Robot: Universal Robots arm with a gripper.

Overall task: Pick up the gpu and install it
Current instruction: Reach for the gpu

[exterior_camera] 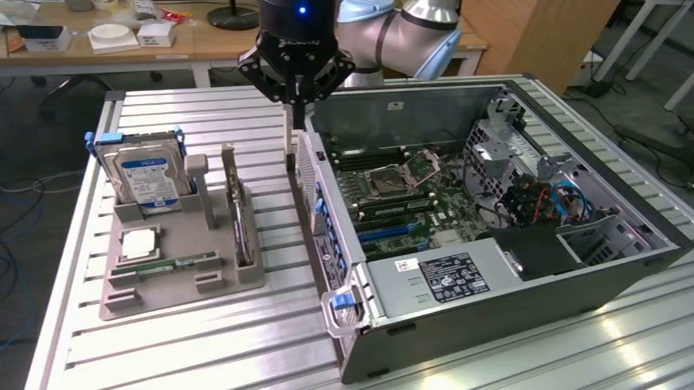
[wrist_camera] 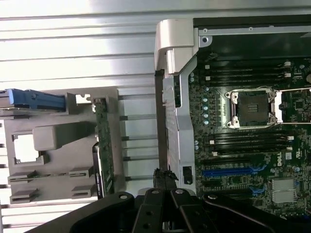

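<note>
Your gripper [exterior_camera: 289, 154] hangs fingers-down over the slatted table [exterior_camera: 174, 114], in the gap between the grey holder [exterior_camera: 174, 280] and the open case [exterior_camera: 488, 317], just beside the case's wall. Its fingers look drawn narrow with nothing between them, though in the wrist view the black linkage covers most of them, so treat that as likely rather than sure. The gpu [exterior_camera: 233, 207] is not yet picked up. It stands on its long edge in a slot of the holder, near the hard drive [exterior_camera: 146, 175], which also stands upright there. That pose probably leaves its top edge free for a grasp from above. The case lies on its side with the panel off, so the motherboard [exterior_camera: 434, 199] faces up and the blue slots [wrist_camera: 228, 171] can be reached from overhead. You see the gpu edge-on, so its fan face cannot be made out. In the wrist view one end of it passes behind the gripper body.
</note>
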